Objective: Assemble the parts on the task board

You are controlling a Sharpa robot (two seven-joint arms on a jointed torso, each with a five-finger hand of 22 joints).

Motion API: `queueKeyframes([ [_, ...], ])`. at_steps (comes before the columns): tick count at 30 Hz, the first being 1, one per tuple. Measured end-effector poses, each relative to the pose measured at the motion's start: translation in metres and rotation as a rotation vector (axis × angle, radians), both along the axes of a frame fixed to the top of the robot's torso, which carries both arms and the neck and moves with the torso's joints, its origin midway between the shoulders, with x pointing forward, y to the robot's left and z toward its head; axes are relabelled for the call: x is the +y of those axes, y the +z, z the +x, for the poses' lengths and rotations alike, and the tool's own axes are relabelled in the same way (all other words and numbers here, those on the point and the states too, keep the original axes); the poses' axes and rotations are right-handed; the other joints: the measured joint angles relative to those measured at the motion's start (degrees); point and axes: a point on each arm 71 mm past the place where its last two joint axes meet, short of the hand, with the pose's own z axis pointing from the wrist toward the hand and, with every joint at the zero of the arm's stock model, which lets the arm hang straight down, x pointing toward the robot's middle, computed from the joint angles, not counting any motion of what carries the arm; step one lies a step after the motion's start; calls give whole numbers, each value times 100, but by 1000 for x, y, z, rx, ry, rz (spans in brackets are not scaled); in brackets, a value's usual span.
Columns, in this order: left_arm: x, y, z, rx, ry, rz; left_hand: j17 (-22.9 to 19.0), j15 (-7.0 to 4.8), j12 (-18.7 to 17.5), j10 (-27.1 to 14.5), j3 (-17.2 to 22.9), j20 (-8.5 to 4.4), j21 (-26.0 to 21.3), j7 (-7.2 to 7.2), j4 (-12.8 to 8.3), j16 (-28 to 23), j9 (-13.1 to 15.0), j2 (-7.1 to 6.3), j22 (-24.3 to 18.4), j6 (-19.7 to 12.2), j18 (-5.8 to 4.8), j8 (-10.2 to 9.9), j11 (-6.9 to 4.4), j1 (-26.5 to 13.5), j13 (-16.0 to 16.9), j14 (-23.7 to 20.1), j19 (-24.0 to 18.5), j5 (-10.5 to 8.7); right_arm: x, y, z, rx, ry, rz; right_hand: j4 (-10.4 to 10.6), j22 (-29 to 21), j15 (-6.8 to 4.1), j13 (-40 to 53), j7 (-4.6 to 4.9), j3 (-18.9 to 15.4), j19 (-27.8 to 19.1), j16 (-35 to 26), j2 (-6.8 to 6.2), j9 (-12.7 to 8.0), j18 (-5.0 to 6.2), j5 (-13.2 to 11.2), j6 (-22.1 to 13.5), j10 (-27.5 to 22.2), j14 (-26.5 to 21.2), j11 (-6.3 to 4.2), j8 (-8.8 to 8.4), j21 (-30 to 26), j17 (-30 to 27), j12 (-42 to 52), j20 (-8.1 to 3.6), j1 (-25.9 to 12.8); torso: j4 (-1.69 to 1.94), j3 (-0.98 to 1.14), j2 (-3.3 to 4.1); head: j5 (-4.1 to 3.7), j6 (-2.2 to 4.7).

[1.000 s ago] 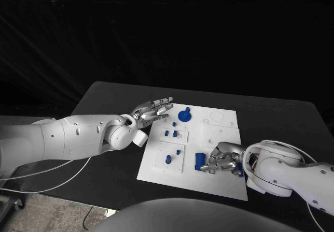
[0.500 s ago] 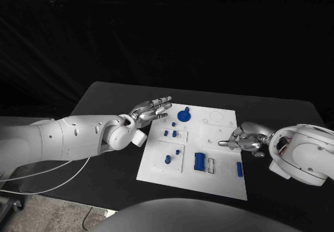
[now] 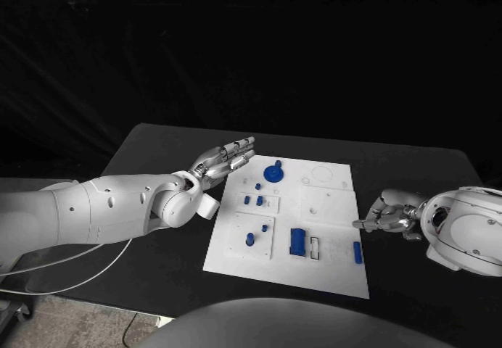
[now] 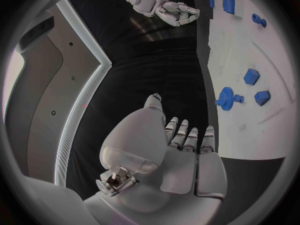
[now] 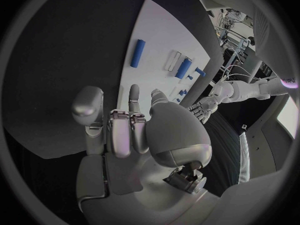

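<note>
L hand [image 3: 223,161]: fingers straight and a bit apart, palm sideways, holding nothing. It hovers just off the far-left corner of the task board [image 3: 333,275], over bare black table [image 3: 157,145]. R hand [image 3: 390,216]: fingers curled loosely inward, nothing seen between them; it sits just off the board's right edge, about mid-length, not touching the plate as far as the head view shows. R wrist view backs this: fingers [image 5: 119,130] bent over dark table, no part in them.

Parts all lie on the board. Blue gear [image 3: 274,172] w/ a stub at the far-left area, near the L fingertips but apart from them. Two small blocks [image 3: 254,199] side by side on the raised left panel. Below that, a small oval piece [image 3: 251,237] and a tiny peg [image 3: 265,228]. Tall blue block [image 3: 299,241] near the middle, next to a white slot. Slim blue bar [image 3: 358,251] close to the right edge, nearest the R hand.

Hard to tell: whether pieces are seated in sockets or just lying flat; round outlines at the far-right corner are faint. R forearm hides table beyond the board's right edge.

Room: near end of the board is bare white; open table on the left and far sides.
</note>
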Motion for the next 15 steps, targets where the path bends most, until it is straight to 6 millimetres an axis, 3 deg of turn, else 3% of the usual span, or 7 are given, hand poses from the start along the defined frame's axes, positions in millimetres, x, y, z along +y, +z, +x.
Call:
queueKeyframes([
  [2,0,1,0,-23,2,11,-1,-67,-22,20,0,-5,-11,-19,0,0,6,0,-22,19,0,0,-74,0,0,4,-5,0,-2,-4,-1,3,5,-26,3,0,0,0,-25,3,8,0,0,-69,0,0,51,0,0,0,-58,0,0,0,8,0,0,0,1,-10,0],
  [6,0,2,0,-55,3,27,-3,-69,-47,20,0,-4,-11,-19,0,0,5,0,-26,19,0,0,-74,0,0,6,-5,0,-4,-10,-3,10,19,-62,20,0,0,0,-28,20,20,0,0,-194,0,-12,193,0,0,0,-128,0,0,0,20,0,1,1,2,-17,0],
  [8,0,3,0,-65,2,33,-3,-12,-55,20,0,11,-11,-19,0,0,5,0,-32,19,0,0,-73,0,0,-3,-18,0,-3,-13,-4,13,26,-73,36,-1,0,0,-38,36,20,0,0,-275,0,-138,267,0,0,0,-177,0,0,0,20,0,1,1,2,-25,0],
  [11,1,3,1,-78,2,41,-3,107,-76,5,0,133,-11,-19,0,0,5,0,-43,19,1,0,-59,0,0,-3,-18,0,-2,-18,-6,19,36,-87,37,-1,-1,0,-38,34,20,0,0,-371,0,-486,384,1,0,0,-211,0,0,0,20,-127,2,1,2,-36,0],
  [15,1,4,1,-88,2,48,-3,111,-76,5,0,150,-11,-19,0,0,5,0,-49,19,1,0,-59,0,-1,-1,-25,0,0,-22,-8,23,45,-96,53,-1,-1,-1,-47,18,20,0,11,-402,0,-635,393,1,0,0,-228,24,0,0,20,-178,3,1,2,-45,0],
])
